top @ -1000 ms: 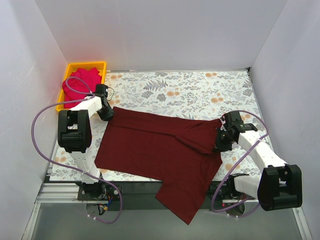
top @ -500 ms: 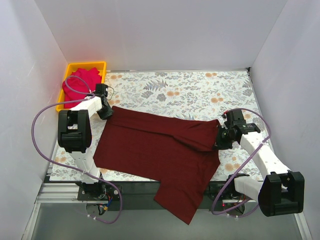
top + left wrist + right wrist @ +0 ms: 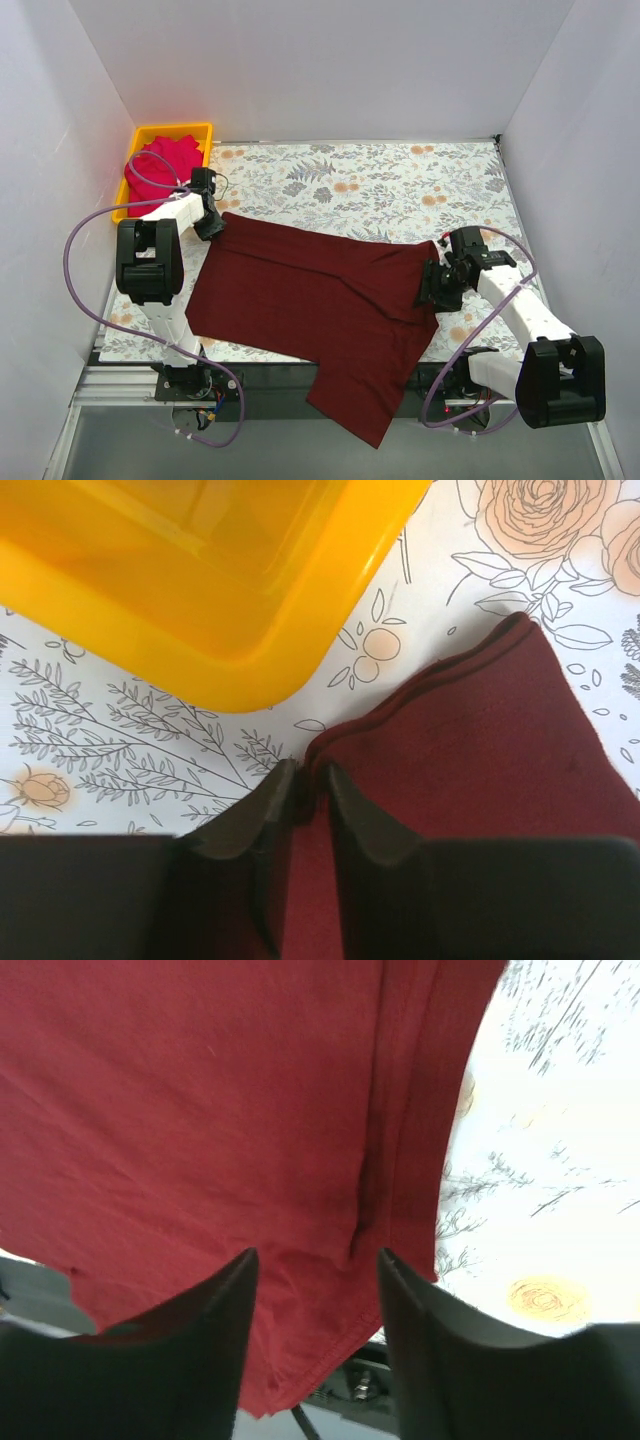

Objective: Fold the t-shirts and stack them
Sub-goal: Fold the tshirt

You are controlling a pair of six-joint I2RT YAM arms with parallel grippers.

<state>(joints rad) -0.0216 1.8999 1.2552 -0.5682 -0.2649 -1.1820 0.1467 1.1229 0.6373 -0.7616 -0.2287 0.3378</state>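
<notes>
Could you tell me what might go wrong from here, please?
Part of the dark maroon cotton t-shirt hangs over the table's near edge; its weight may drag more off.
The right gripper has its fingers open over the cloth, so a pull by the left gripper alone, slightly open at a corner beside the yellow plastic bin, could bunch it or bump the bin.

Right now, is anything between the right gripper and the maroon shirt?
Nothing visible. The right gripper is open over the right hem of the maroon shirt, and its wrist view shows cloth and part of the table below. The left gripper is slightly open at the far corner beside the yellow bin, which is clear of the right side.
</notes>
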